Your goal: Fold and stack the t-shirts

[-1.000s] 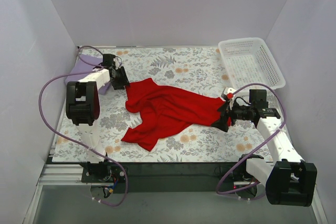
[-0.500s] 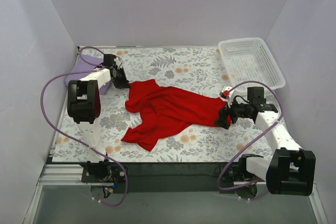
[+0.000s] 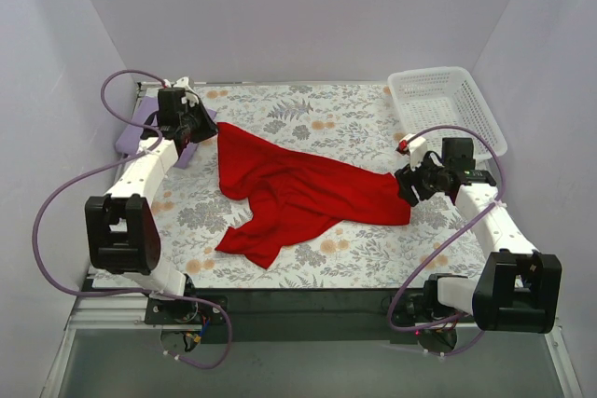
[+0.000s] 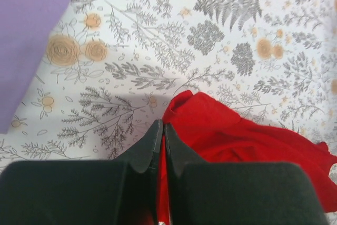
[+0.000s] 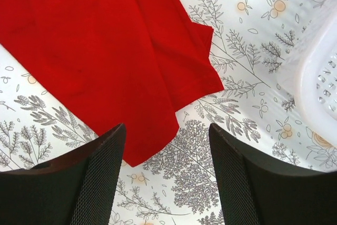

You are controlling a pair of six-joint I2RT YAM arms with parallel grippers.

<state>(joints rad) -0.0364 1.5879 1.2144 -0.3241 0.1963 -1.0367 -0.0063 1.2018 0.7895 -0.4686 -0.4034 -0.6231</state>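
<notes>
Nearest the arm bases, the bright red soft cloth t-shirt (image 3: 298, 195) lies rumpled across the middle of the flat table cover printed with grey ferns and orange flowers (image 3: 326, 118). One folded sleeve end points toward the near edge, and long creases run along the shirt's length. At its right end the right gripper (image 5: 166, 130) hangs over the hem. Its two dark, mesh-textured fingers (image 5: 100, 177) are spread apart, with only the pointed red corner and the print showing between them; whether they touch the cloth cannot be told. Farther back on the left, the left gripper (image 4: 159, 127) has its smooth black wedge-shaped jaws pressed together on the far left corner of the red shirt. A strip of red shows in the seam between them, and the cloth rises from the table in a ridge toward it. Just beyond, at the far left corner, the pale lilac cloth t-shirt (image 3: 129, 135) lies as a smooth flat pad. At the far right stands the white plastic lattice basket (image 3: 431, 74), rectangular with a rounded rim.
</notes>
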